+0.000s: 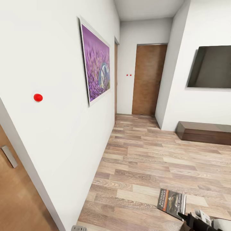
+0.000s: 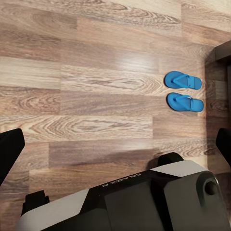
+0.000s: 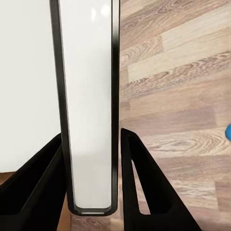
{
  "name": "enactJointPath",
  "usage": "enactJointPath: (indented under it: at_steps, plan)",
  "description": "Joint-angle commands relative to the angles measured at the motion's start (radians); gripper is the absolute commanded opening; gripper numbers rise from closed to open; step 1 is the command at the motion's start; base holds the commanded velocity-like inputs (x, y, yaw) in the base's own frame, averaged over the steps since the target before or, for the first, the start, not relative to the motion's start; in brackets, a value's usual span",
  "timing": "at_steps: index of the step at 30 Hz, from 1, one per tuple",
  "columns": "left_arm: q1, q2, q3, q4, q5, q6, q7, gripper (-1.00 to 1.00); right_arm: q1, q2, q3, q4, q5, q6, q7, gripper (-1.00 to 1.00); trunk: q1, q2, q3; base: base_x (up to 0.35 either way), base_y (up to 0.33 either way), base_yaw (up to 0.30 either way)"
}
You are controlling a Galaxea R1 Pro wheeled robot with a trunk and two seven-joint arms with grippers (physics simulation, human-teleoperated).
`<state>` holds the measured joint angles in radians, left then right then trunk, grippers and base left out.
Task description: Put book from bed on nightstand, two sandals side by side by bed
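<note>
Right gripper (image 3: 91,159) low at head view's lower right, clamped edge-on upon the book (image 1: 171,200) | cover lettered "RICHARD BACHMAN" | left gripper (image 2: 115,144) spread wide, holding nothing, above plank floor (image 2: 86,86) | sandals (image 2: 184,90) side by side there.

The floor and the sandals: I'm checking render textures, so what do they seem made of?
The floor looks like slightly shiny wood planks, with visible grain and mixed tones. The sandals look like smooth blue foam or rubber, plain and without sheen; which one cannot be told.
</note>
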<state>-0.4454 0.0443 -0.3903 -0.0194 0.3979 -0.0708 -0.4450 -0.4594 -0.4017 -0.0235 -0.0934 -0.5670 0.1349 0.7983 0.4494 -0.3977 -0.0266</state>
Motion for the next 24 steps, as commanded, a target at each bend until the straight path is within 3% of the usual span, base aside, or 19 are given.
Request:
enactJointPath:
  at_steps: [1,8,24]
  plan:
    - [-0.001,0.000,-0.009,0.001,0.007,-0.004,-0.003,1.00,-0.001,0.000,-0.003,0.000,-0.007,0.011,0.004,-1.00,0.001,-0.002,-0.002,0.000,0.000,0.000]
    - [-0.001,0.000,-0.009,0.001,0.007,-0.004,-0.003,1.00,-0.001,0.000,-0.002,0.008,-0.007,0.011,0.000,-1.00,0.001,-0.002,-0.002,0.130,0.000,0.000]
    - [-0.001,0.000,-0.009,0.001,0.007,-0.004,-0.003,1.00,-0.001,0.000,-0.001,0.008,-0.007,0.011,-0.001,-1.00,0.001,-0.002,-0.002,0.313,0.000,0.000]
